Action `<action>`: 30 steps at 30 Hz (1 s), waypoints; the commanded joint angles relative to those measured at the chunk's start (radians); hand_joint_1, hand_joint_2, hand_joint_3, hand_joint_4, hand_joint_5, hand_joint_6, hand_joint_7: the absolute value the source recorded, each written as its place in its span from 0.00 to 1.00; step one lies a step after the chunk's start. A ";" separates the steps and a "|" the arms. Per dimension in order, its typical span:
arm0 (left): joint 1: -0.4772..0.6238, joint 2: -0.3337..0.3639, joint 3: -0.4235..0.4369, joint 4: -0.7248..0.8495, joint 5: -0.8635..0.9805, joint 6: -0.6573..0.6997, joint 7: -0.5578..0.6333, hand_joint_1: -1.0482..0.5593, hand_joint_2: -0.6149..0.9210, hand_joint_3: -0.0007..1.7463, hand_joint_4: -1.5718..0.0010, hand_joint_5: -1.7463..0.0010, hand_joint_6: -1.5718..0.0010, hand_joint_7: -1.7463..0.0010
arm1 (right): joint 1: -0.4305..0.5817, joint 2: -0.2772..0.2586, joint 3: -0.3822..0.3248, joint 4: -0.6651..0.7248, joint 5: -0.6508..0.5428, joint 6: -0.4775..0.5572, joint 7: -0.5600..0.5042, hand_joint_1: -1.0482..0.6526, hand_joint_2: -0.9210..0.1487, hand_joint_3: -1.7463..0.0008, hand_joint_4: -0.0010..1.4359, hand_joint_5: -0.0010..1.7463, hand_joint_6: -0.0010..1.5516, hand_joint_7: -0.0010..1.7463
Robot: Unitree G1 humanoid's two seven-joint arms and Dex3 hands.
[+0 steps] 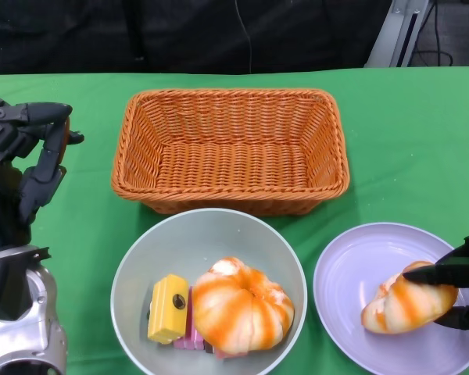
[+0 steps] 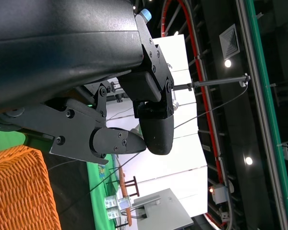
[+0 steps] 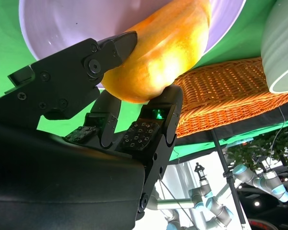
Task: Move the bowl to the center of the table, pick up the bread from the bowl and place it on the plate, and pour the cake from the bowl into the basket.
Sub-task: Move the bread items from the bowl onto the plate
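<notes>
The right hand (image 1: pixel 460 287) is closed on a bread (image 1: pixel 406 301), pinched between its fingers (image 3: pixel 110 48) over the plate (image 1: pixel 352 269) at about 4 o'clock on the table (image 1: pixel 406 141); whether the bread already rests on the plate cannot be told. The left hand (image 1: pixel 27 156) is raised at 9 o'clock with fingers curled in and nothing held. The bowl (image 1: pixel 141 266) sits at 6 o'clock, just beside the plate, and a second bread (image 1: pixel 242 305), a yellow cake (image 1: pixel 168 307) and something pink under them are held in it. The basket (image 1: pixel 141 148) lies at 12 o'clock, its near wall close to the bowl's rim. If the bread is released while tilted, it could probably roll toward the plate's 3 o'clock edge. In a withdrawal toward the bowl, the plate could be nudged. Little room is left between bowl, plate and basket; open cloth is seen at 3 o'clock beyond the basket and at 9 o'clock near the left hand.
</notes>
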 commanded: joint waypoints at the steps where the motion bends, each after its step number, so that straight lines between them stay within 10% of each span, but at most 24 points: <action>1: 0.011 0.014 0.004 0.002 -0.015 -0.004 -0.005 0.54 1.00 0.14 0.51 0.23 0.44 0.47 | -0.015 -0.013 0.012 0.021 0.015 0.004 -0.024 0.55 0.09 1.00 0.60 0.60 0.79 0.08; 21: 0.015 0.011 -0.001 0.003 -0.037 -0.006 -0.027 0.56 1.00 0.16 0.51 0.25 0.44 0.48 | -0.057 -0.005 0.085 0.081 0.028 0.056 -0.052 0.57 0.09 1.00 0.56 0.69 0.76 0.11; 24: 0.015 0.011 -0.003 0.003 -0.043 -0.005 -0.032 0.56 1.00 0.16 0.51 0.25 0.44 0.48 | -0.047 -0.020 0.093 0.054 0.027 0.089 -0.026 0.52 0.06 1.00 0.53 0.61 0.70 0.07; 28: 0.017 0.014 -0.005 0.006 -0.035 -0.009 -0.032 0.55 1.00 0.15 0.51 0.25 0.44 0.49 | -0.026 -0.032 0.095 -0.001 0.028 0.123 0.006 0.38 0.09 1.00 0.64 0.14 0.58 0.01; 30: 0.018 0.014 -0.004 0.006 -0.029 -0.009 -0.027 0.56 1.00 0.16 0.51 0.25 0.44 0.49 | -0.019 -0.036 0.095 -0.016 0.033 0.126 0.014 0.36 0.08 1.00 0.63 0.07 0.54 0.00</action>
